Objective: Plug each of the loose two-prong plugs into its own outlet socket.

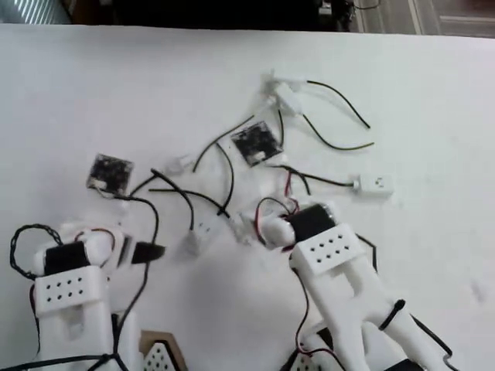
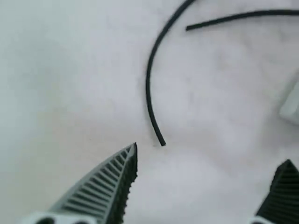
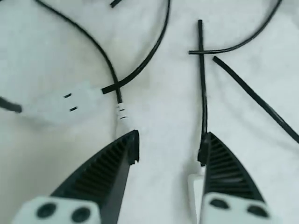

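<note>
While your right gripper (image 3: 168, 149) hangs over the table (image 1: 77, 93) near its front edge, fingers spread apart, a white outlet socket (image 3: 60, 106) lies just beside one fingertip, both slots showing; a small white plug (image 3: 121, 112) on its black cable sits just ahead of the gap, touching neither finger; your left gripper (image 2: 210, 156) is spread open too, at the front-left corner, with a loose cable end (image 2: 161, 140) just off one tip; count two sockets for certain, this one and a far socket (image 1: 377, 184) toward the right edge; the two dark boards (image 1: 110, 171) are your wrist cameras, held above the table.
</note>
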Robot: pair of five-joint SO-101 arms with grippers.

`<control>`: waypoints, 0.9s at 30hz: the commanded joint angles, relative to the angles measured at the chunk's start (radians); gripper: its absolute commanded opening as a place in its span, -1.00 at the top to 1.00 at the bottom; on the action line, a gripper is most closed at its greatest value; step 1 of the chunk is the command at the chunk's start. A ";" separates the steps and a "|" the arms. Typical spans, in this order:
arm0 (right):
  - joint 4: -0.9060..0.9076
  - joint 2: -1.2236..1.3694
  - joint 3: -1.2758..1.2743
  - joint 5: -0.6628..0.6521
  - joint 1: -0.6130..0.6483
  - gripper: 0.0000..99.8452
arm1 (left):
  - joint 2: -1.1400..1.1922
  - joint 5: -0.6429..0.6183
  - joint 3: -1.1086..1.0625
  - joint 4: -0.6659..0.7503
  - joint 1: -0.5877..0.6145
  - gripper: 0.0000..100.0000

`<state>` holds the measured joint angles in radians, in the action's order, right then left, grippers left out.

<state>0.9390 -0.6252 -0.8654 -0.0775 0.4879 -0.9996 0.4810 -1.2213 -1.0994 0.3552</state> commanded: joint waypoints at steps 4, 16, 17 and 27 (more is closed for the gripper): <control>-0.128 -0.035 -0.068 0.021 -0.045 0.60 | -0.016 -0.026 0.005 -0.041 -0.216 0.15; -0.128 -0.035 -0.068 0.026 -0.096 0.60 | -0.015 -0.207 -0.115 0.173 -0.487 0.16; -0.128 -0.035 -0.068 0.026 -0.096 0.60 | -0.015 -0.219 -0.115 0.184 -0.489 0.16; -0.125 -0.035 -0.069 0.029 -0.094 0.60 | 0.197 -0.226 -0.048 0.311 -0.496 0.27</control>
<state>0.8286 -0.6252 -0.9406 -0.0560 0.4035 -0.9383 0.2662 -1.3487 -0.8232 -0.1266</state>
